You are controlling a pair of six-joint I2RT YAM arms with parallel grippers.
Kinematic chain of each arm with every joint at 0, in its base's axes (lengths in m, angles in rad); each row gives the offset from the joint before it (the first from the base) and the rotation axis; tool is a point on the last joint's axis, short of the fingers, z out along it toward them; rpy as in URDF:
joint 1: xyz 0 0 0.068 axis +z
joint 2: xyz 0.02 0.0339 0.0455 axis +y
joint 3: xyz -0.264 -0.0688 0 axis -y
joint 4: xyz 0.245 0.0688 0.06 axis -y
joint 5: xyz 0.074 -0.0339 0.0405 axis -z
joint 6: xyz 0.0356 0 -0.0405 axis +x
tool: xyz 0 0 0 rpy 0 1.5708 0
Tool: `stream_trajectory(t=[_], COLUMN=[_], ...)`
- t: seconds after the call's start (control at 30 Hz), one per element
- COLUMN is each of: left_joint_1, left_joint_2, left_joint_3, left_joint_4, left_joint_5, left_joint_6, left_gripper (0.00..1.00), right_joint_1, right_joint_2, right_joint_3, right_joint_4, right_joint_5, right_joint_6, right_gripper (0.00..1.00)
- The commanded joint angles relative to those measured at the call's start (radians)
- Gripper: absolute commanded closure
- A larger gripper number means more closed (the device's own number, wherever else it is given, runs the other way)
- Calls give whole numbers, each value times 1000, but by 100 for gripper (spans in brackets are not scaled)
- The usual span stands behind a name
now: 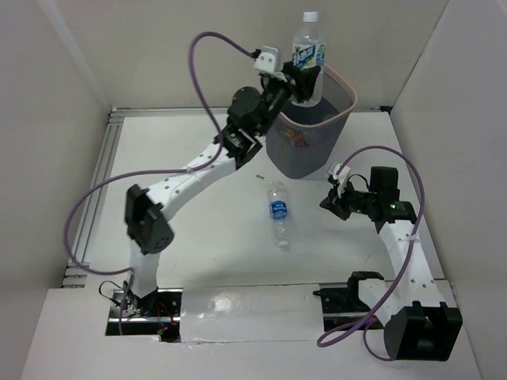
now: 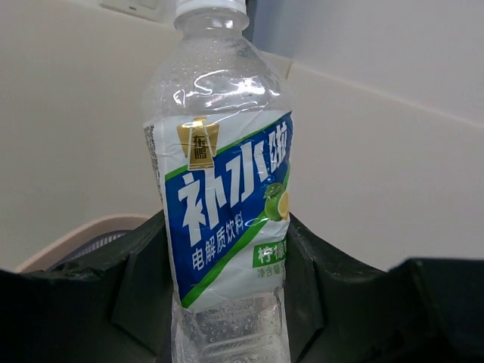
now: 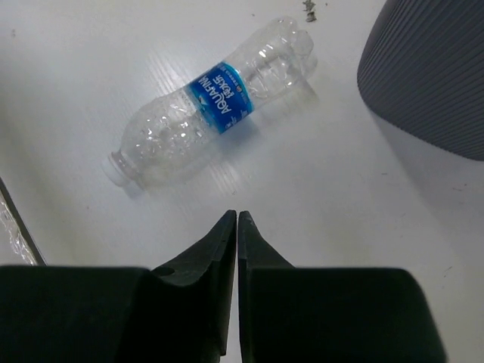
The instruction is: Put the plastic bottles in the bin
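My left gripper [image 1: 305, 83] is shut on a clear bottle with a green-white-blue label and white cap [image 1: 308, 49], holding it upright above the bin [image 1: 301, 154], a dark grey mesh basket with a pale rim. In the left wrist view the bottle [image 2: 223, 204] stands between my black fingers [image 2: 318, 280]. A clear bottle with a blue label [image 1: 277, 212] lies on the table in front of the bin; it also shows in the right wrist view [image 3: 215, 102]. My right gripper [image 3: 237, 219] is shut and empty, well above the table, to the right of that bottle. Something red [image 1: 297, 138] shows inside the bin.
White walls enclose the table on the left, back and right. The bin's grey side [image 3: 431, 76] stands at the right of the right wrist view. A slotted rail [image 1: 99, 174] runs along the table's left edge.
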Motion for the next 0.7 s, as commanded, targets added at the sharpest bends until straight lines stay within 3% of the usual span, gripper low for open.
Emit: stream_trajectory(t=[0.0,0.03,0.07,0.1,0.13,0.2,0.23,0.27,0.47,0.53,0.57,0.6,0.63,0.67], left_joint_1=[8,8,8,8,8,8,17,17,28,28,28,19,19,10], left_joint_2=[176,225,295,320,339,362,362,350,171,69,10,-123,-196,-271], left_joint_3=[203,261,322,341,356,378,378,378,289,145,76,-87,-180,-278], left_joint_4=[180,126,125,125,89,65,56,56,27,27,44,56,71,109], left_joint_5=[-66,-95,-108,-133,-144,-144,-144,-120,-46,-18,-18,-18,-18,-30], left_joint_6=[35,35,56,66,66,92,92,92,101,101,101,101,110,110], left_gripper=[68,57,35,23,14,0,0,0,0,0,0,0,0,0], right_joint_1=[5,5,5,5,5,5,5,16,122,177,189,220,241,261], right_joint_2=[12,-1,-20,-20,-35,-46,-46,-46,124,204,225,244,274,285], right_joint_3=[-26,-26,-37,-37,-49,-49,-49,-49,30,72,72,85,86,86], right_joint_4=[-39,-24,-24,-13,-4,8,22,22,43,91,121,146,172,232], right_joint_5=[-22,-11,-11,-11,-11,-11,-11,-11,-7,-7,19,33,55,113], right_joint_6=[-49,-38,-38,-26,-26,-1,-1,26,88,158,204,283,322,367], right_gripper=[88,84,72,50,41,19,13,1,1,1,6,17,42,51])
